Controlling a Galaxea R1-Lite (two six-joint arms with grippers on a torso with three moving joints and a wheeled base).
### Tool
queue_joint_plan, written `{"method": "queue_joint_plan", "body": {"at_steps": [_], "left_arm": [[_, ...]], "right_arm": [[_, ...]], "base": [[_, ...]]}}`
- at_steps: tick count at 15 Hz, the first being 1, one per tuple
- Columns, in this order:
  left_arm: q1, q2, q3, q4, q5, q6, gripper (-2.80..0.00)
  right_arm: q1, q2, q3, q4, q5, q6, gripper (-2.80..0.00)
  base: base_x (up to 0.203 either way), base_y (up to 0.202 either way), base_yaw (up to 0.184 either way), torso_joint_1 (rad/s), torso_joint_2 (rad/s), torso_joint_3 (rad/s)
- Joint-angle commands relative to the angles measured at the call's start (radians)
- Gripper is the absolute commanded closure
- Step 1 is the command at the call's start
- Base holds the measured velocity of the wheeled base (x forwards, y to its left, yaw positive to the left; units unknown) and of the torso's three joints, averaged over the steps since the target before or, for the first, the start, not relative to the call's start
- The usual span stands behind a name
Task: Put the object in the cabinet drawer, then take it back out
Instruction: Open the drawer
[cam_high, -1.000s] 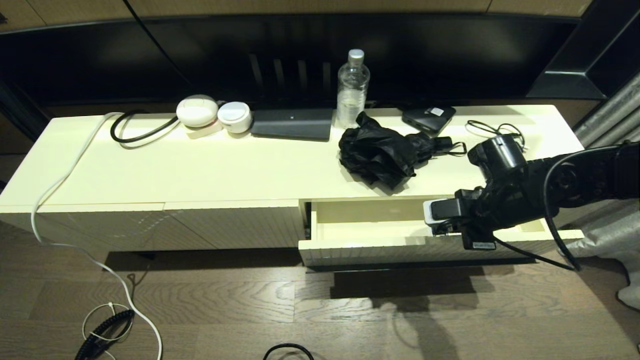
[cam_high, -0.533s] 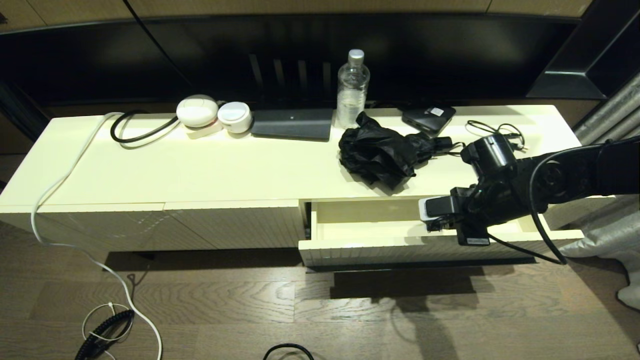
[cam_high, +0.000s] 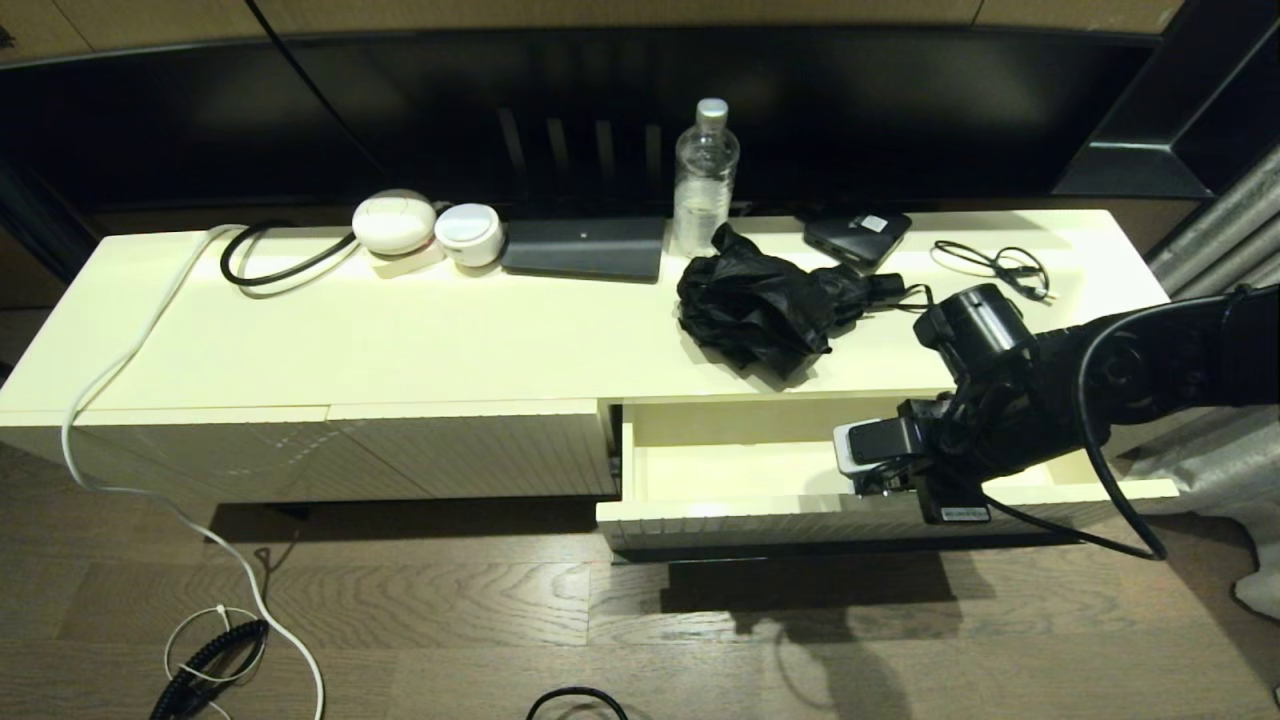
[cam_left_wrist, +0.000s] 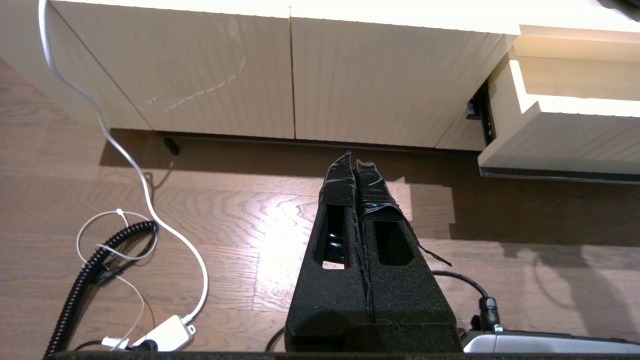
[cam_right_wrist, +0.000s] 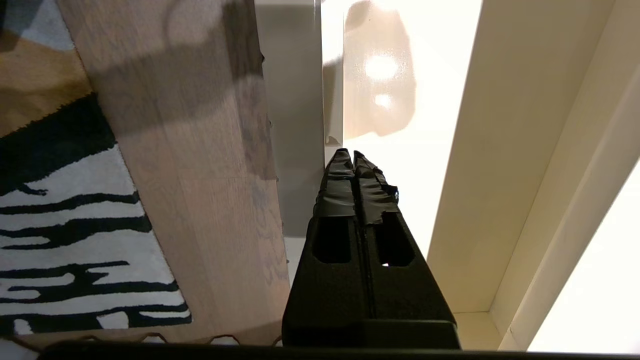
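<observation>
The black compact umbrella (cam_high: 760, 310) lies crumpled on the cabinet top, just behind the drawer, with its short handle (cam_high: 885, 288) pointing right. Nothing touches it. The cream drawer (cam_high: 720, 505) stands pulled out and its inside looks empty. My right arm (cam_high: 1010, 400) reaches down into the drawer's right half. In the right wrist view my right gripper (cam_right_wrist: 350, 155) is shut on nothing, its tips against the inner face of the drawer's front panel (cam_right_wrist: 295, 125). My left gripper (cam_left_wrist: 354, 161) hangs shut and empty over the wooden floor, in front of the closed ribbed doors (cam_left_wrist: 280, 80).
On the cabinet top stand a water bottle (cam_high: 705, 175), a flat black box with a white sticker (cam_high: 858, 235), a thin cable coil (cam_high: 995, 262), a dark flat slab (cam_high: 585, 248) and two white round devices (cam_high: 395, 222). A white cable (cam_high: 120, 370) trails down to the floor.
The drawer has slid further out of the cabinet. My right arm has come towards me with it, still shut. The umbrella has not moved.
</observation>
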Motion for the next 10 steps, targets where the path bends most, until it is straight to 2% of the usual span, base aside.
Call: {"method": "queue_joint_plan", "body": {"at_steps": [1, 4, 10], "left_arm": [[0.001, -0.002, 0.0, 0.0, 0.001, -0.001, 0.0], [0.001, -0.002, 0.0, 0.0, 0.001, -0.001, 0.0], [0.001, -0.002, 0.0, 0.0, 0.001, -0.001, 0.0]], "right_arm": [[0.005, -0.033, 0.056, 0.005, 0.0, -0.008, 0.0], [0.004, -0.052, 0.132, 0.002, 0.0, -0.008, 0.0], [0.002, -0.067, 0.199, -0.002, 0.0, -0.006, 0.0]], "base": [[0.0, 0.0, 0.0, 0.0, 0.0, 0.0], [0.0, 0.0, 0.0, 0.0, 0.0, 0.0], [0.0, 0.0, 0.0, 0.0, 0.0, 0.0]]}}
